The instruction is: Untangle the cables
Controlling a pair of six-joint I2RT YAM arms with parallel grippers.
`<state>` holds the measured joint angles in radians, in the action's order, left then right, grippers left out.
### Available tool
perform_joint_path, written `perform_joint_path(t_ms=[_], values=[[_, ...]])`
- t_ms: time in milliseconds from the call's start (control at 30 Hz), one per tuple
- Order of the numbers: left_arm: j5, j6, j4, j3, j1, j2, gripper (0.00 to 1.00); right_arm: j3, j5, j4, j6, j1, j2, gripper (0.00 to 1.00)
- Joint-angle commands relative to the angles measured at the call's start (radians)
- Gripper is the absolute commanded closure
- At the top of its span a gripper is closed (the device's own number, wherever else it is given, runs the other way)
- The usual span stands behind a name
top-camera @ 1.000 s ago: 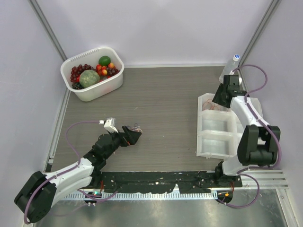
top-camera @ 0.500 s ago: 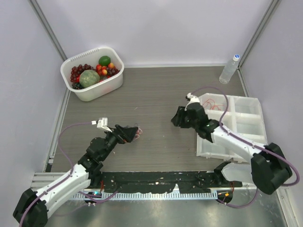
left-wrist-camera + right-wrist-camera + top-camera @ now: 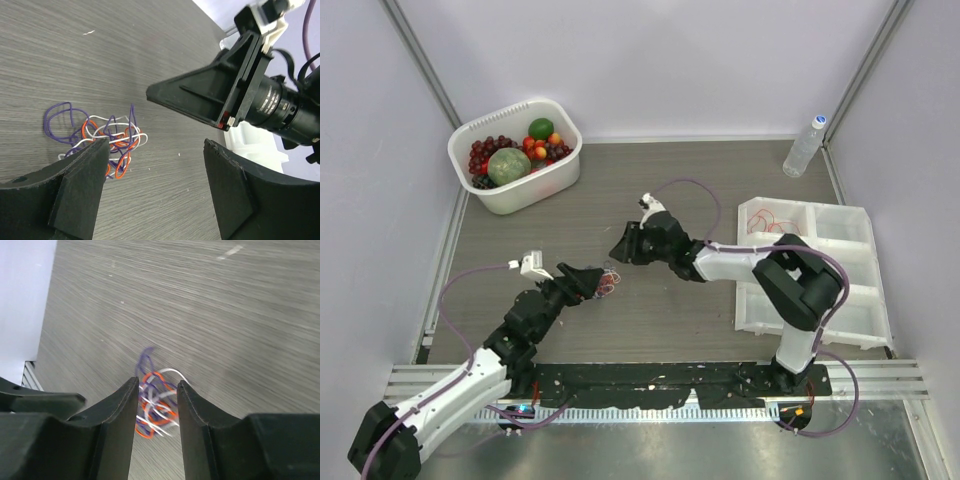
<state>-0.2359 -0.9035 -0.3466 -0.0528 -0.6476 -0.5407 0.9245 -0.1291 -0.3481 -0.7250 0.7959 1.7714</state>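
Lying tangled on matte grey wood-grain tabletop: thin looping purple, orange and white cables; left gripper with black wedge jaws wide, empty; right gripper jaws narrow, empty.

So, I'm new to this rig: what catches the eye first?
A small tangle of purple, orange and white cables on the dark table, centre-left, with open jaws facing it from either side. Then the tub of bright fruit at the far left, and a white compartment tray on the right.
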Motion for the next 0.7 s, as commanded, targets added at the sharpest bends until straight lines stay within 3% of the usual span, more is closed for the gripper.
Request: perform_joint_path(t_ms=[0,267,567,633,667], values=[[-0.025,-0.002,-0.031,0.064,0.003,-0.016,0.2,0.128,-0.033,-0.051,0.036,0.039,0.059,0.58],[-0.022,0.0,-0.037,0.079,0.003,0.01,0.18,0.178,-0.104,-0.051,0.061,0.052,0.143,0.59],[-0.008,0.006,-0.066,0.084,0.003,-0.004,0.16,0.188,0.066,0.133,0.185,0.085,0.132,0.56],[-0.005,0.008,-0.075,0.082,0.002,-0.021,0.16,0.182,0.071,0.13,0.182,0.086,0.131,0.61],[-0.003,0.008,-0.08,0.079,0.003,-0.028,0.16,0.175,0.081,0.13,0.179,0.089,0.122,0.68]])
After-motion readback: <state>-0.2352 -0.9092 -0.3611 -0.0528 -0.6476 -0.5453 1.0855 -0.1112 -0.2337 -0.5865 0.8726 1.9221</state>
